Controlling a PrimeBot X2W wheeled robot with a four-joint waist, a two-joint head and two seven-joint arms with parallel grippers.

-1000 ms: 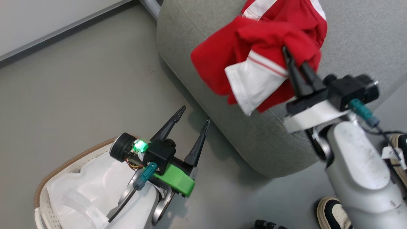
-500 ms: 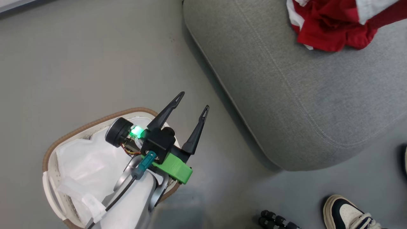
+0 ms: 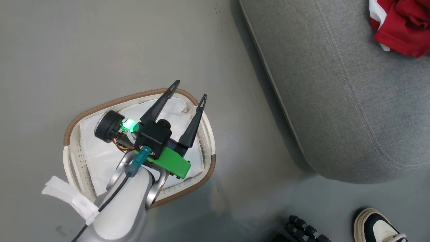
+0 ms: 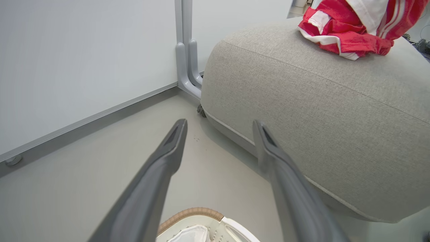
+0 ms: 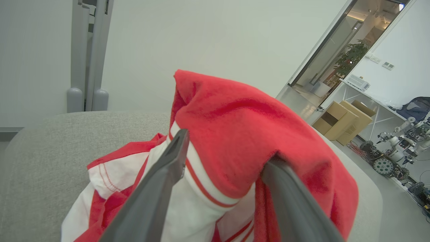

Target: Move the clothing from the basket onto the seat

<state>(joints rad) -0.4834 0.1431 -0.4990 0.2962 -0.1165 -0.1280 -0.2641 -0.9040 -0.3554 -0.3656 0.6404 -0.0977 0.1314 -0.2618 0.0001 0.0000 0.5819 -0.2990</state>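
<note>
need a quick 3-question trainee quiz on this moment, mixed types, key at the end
1. True or false: the clothing lies in the basket.
2. The left tool hovers over: A) the seat B) the basket C) the clothing.
3. On the right tool, how do the jaws stand?
Key: 1. False: it is on the seat. 2. B. 3. Apart, with clothing draped over the tool.
</note>
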